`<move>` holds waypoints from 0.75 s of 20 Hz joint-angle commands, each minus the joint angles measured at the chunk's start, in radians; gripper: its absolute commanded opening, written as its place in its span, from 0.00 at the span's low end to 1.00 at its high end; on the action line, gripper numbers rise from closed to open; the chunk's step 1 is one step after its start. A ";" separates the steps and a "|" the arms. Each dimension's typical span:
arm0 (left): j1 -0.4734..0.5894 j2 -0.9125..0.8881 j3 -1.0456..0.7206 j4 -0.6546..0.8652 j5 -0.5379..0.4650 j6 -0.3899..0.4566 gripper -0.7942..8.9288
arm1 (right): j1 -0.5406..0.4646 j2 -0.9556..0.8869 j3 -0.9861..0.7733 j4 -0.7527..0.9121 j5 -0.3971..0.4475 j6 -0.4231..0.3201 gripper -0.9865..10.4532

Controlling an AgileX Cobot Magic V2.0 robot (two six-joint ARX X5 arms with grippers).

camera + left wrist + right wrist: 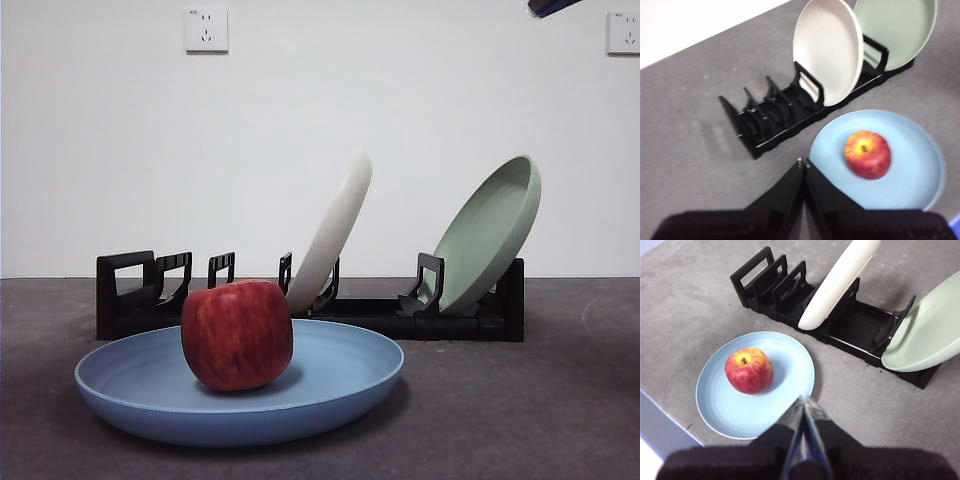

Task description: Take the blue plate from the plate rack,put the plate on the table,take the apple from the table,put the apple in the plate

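The blue plate [330, 385] lies flat on the table [520, 410] in front of the plate rack [130, 300]. The red apple [238, 333] sits in the plate, about at its middle. The plate [910, 170] and apple [868, 154] also show in the left wrist view, and the plate [785, 370] and apple [749, 370] in the right wrist view. My left gripper [803, 162] is shut and empty, raised above the table beside the plate. My right gripper [803, 400] is shut and empty, raised above the plate's edge. One arm shows only as a dark tip [550, 6] at the top right.
The rack holds a cream-white plate [335, 230] leaning in its middle and a pale green plate [490, 235] leaning at its right end. Its left slots [765, 107] stand empty. A white wall with two sockets rises behind the table.
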 commanded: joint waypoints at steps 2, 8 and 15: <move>0.144 -0.054 -0.006 0.056 0.016 0.049 0.08 | 0.000 -0.001 -0.007 0.004 0.003 0.009 0.09; 0.595 -0.222 -0.127 0.320 0.179 0.067 0.08 | 0.000 -0.001 -0.007 0.004 0.002 0.009 0.09; 0.939 -0.523 -0.453 0.552 0.492 0.227 0.08 | 0.000 -0.002 -0.007 0.004 0.003 0.009 0.09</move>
